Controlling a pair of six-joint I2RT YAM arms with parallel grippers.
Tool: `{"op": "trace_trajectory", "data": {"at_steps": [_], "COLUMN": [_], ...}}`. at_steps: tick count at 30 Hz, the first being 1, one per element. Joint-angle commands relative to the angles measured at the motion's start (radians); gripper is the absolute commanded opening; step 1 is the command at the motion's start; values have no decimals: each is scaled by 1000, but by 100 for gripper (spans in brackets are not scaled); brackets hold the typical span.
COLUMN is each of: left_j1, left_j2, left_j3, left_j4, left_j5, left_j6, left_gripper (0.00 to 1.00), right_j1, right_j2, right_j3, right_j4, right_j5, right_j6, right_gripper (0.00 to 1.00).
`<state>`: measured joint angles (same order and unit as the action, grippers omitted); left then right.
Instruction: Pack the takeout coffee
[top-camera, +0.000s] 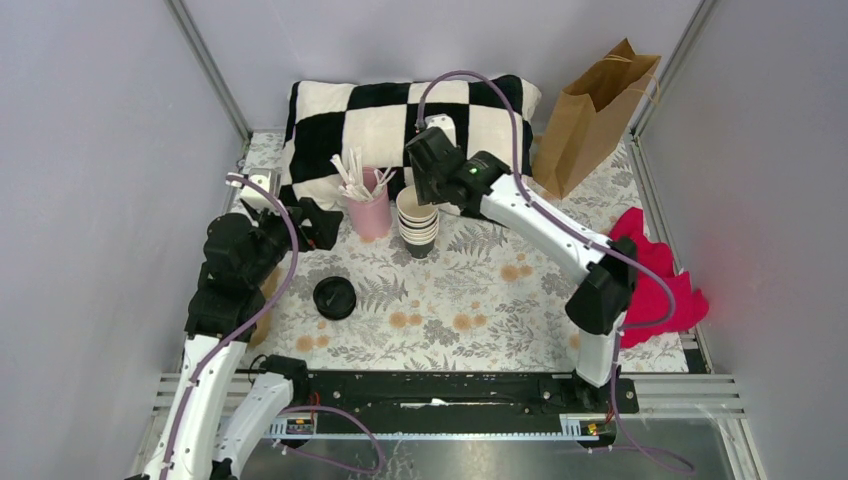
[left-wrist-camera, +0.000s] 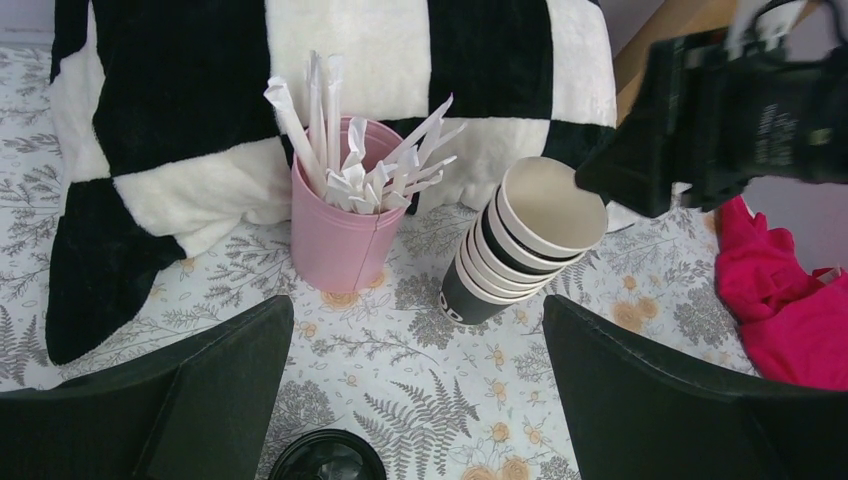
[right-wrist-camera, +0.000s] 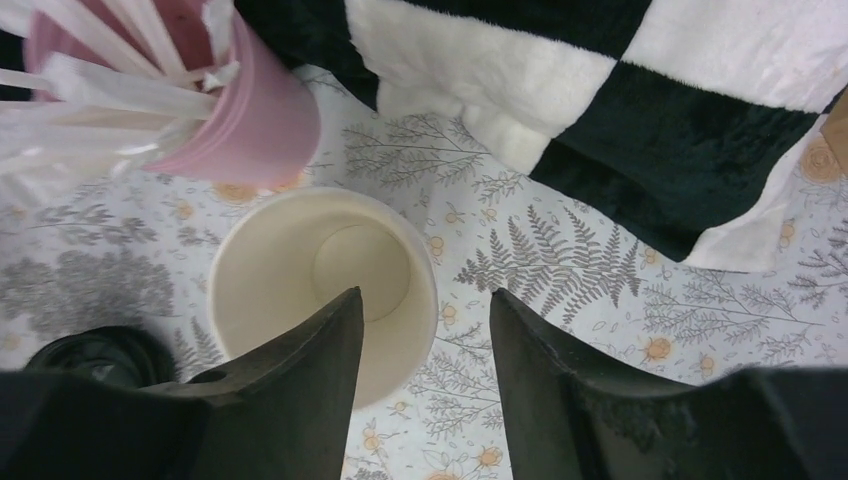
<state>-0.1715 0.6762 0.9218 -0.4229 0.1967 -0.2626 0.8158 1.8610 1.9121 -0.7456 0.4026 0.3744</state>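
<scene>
Though we search all three views, we cannot tell where the coffee is: none of them shows a lidded cup. At far left, our left gripper (top-camera: 315, 222) hovers over the table (top-camera: 480, 290) with its fingers spread wide and empty. Just right of it, and nearer our bases, a lone black lid (top-camera: 334, 297) lies flat on the floral top. Behind the lid a pink cup (top-camera: 371, 215) stands upright, packed with paper-wrapped straws (top-camera: 355, 172), right in front of the checkered pillow (top-camera: 340, 130). Just beside the pink cup, on its right, is a stack (top-camera: 417, 232) of lidless black cups with cream insides, leaning a little. Our right gripper (right-wrist-camera: 425, 300) sits over the top cup, one finger above its mouth and the other outside, with the rim between them. The fingers stand apart, and we see neither pressing the rim. Farther right, a brown bag (top-camera: 590, 115) stands in the back corner. A red cloth (top-camera: 655, 275) lies crumpled at the table's right edge.
</scene>
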Motion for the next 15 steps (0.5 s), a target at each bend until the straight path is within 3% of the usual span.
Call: {"op": "trace_trajectory", "data": {"at_steps": [1, 15], "left_j1": [-25, -52], "left_j2": [-23, -33], "left_j3": [3, -1], "left_j4": [36, 28], "left_j5": [-61, -71], "left_j6": [29, 36], "left_gripper": [99, 99], "right_j1": [21, 28], "right_j2": [58, 105], "right_j3": [67, 95], "right_j4": [-68, -52], "right_j5": [115, 109], "right_j6": [6, 1], "right_gripper": [53, 21]}}
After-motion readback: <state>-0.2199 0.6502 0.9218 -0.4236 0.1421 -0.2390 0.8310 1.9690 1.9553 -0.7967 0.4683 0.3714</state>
